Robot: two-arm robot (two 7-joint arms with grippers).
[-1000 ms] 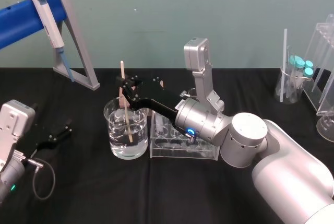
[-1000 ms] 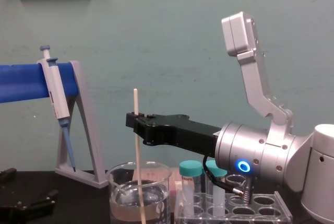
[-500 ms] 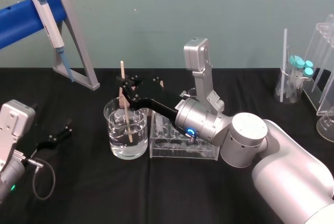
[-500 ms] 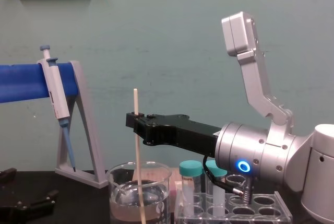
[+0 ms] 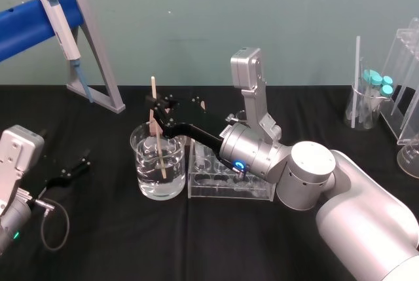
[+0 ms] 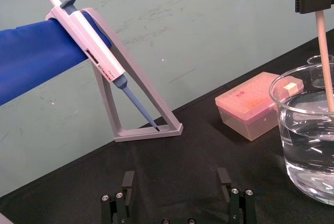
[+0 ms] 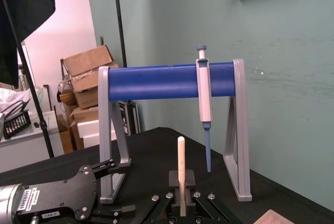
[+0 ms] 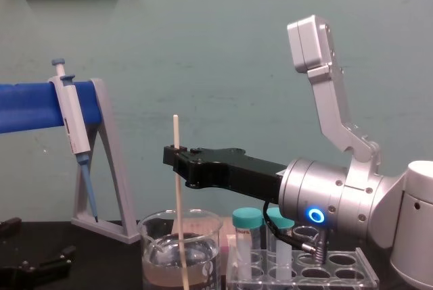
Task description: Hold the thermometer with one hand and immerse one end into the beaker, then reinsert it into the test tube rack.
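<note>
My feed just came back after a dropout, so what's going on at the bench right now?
The right pincer is shut on the thermometer, holding it upright with its lower end dipped in the water inside the beaker. The test tube rack stands right beside the beaker, and the thermometer is not yet back in it. The left pincer is parked open off to the left, holding nothing.
</note>
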